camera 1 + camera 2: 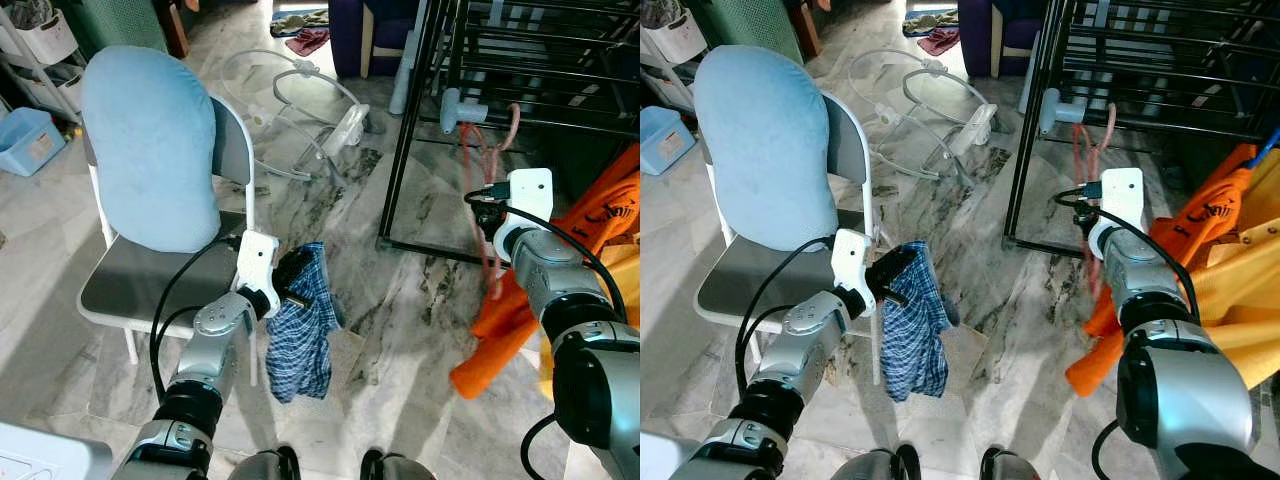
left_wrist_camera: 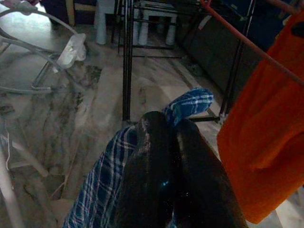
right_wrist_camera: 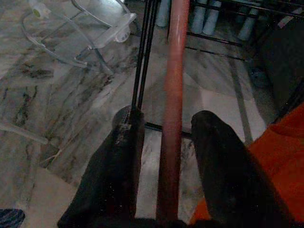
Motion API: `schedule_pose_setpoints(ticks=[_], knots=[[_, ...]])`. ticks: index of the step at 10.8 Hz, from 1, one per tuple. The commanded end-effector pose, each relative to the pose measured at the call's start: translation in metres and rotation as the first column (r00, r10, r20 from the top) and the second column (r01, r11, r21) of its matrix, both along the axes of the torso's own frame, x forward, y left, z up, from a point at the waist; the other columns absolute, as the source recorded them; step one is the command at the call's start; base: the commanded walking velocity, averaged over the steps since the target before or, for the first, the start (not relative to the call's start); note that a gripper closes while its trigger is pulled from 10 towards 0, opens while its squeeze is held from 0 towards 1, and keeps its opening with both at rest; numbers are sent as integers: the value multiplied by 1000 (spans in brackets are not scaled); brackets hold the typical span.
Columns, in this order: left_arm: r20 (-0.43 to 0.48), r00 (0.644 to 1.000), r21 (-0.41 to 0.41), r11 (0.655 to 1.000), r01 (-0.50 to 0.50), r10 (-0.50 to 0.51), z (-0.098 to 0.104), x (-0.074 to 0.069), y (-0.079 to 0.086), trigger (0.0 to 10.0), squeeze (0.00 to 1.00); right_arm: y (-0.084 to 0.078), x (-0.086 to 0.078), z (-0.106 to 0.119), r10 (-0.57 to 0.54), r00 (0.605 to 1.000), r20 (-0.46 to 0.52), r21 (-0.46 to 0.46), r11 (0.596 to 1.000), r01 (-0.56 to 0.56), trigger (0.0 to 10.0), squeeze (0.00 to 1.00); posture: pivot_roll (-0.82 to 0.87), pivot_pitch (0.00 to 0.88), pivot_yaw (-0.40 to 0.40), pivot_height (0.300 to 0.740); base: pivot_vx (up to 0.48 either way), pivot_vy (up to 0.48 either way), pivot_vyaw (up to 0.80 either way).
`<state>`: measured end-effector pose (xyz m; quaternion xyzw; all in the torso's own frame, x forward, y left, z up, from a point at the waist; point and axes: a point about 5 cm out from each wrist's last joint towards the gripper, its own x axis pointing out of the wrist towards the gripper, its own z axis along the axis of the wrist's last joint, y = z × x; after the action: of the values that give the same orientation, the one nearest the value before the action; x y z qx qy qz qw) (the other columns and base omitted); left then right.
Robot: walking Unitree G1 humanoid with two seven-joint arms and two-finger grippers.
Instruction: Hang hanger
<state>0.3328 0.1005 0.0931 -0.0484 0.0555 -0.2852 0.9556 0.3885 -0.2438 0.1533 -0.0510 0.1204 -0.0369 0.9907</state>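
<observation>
On a marble floor point(image 1: 400, 330), in front of a black drying rack point(image 1: 420, 130), the scene is seen from the head cam. L gripper point(image 1: 292, 272) is held low at centre-left, just beside a grey folding chair point(image 1: 140, 285) w/ a light-blue cushion point(image 1: 150, 150) propped against its back. Its fingers point(image 2: 156, 171) are pressed together on a blue plaid cloth point(image 1: 300, 340), which hangs down from the pinch toward the floor; in the left wrist view the fabric is seen bunched around and past the fingertips.

R gripper point(image 3: 166, 137) is held up at the right, near the rack's front leg. Its fingers point(image 3: 118, 166) are spread, w/ a thin red/pink hanger point(image 3: 172, 95) running between them; contact w/ either finger can't be confirmed. In the head views the hanger point(image 1: 490, 160) is seen as a reddish wire loop rising above the wrist toward the rack's lower bars, w/ an orange garment point(image 1: 540, 300) hanging apart from it, trailing down to the floor on the right.

A white wire frame w/ plastic fittings point(image 1: 300, 110) lies on the floor behind the chair, well apart from both arms. A blue bin point(image 1: 28, 140) sits far left.
</observation>
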Motion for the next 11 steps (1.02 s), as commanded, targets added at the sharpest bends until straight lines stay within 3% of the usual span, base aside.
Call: schedule_pose_setpoints(ticks=[1, 9, 11], knots=[[-4, 1000, 16, 1000, -2, 2, 0, 0, 1, 10000, 0, -1, 0, -1, -5, 1000, -12, 10, 1000, 6, 0, 0, -29, 170, 44, 740, 0, 0, 0], [-17, 1000, 21, 1000, 2, -1, -4, -3, -2, 10000, 0, -3, -1, -3, -32, 999, -22, -18, 999, 31, 0, 0, -21, 174, 36, 740, 0, 0, 0], [-2, 1000, 32, 999, -31, 31, -4, -2, 0, 10000, 0, 3, 4, 15, 10, 993, 117, -16, 1000, -8, 10000, 0, -22, 174, 39, 740, 0, 0, 0]])
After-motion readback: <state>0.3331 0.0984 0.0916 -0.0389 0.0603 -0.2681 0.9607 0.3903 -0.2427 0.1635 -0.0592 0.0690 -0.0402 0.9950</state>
